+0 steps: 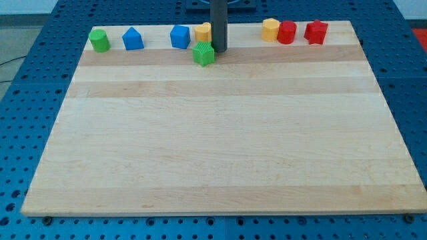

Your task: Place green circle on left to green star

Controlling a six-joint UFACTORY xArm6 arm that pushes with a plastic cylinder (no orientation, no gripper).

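The green circle (99, 40) sits at the top left corner of the wooden board (220, 133). The green star (203, 53) lies near the top edge, left of centre. My tip (219, 51) is on the board just to the right of the green star, touching or nearly touching it, and far to the right of the green circle. The dark rod rises out of the view's top.
Along the top edge: a blue house-shaped block (133, 39), a blue block (179, 37), a yellow block (203, 31) partly behind the rod, a yellow block (270, 29), a red cylinder (287, 32) and a red star (315, 32).
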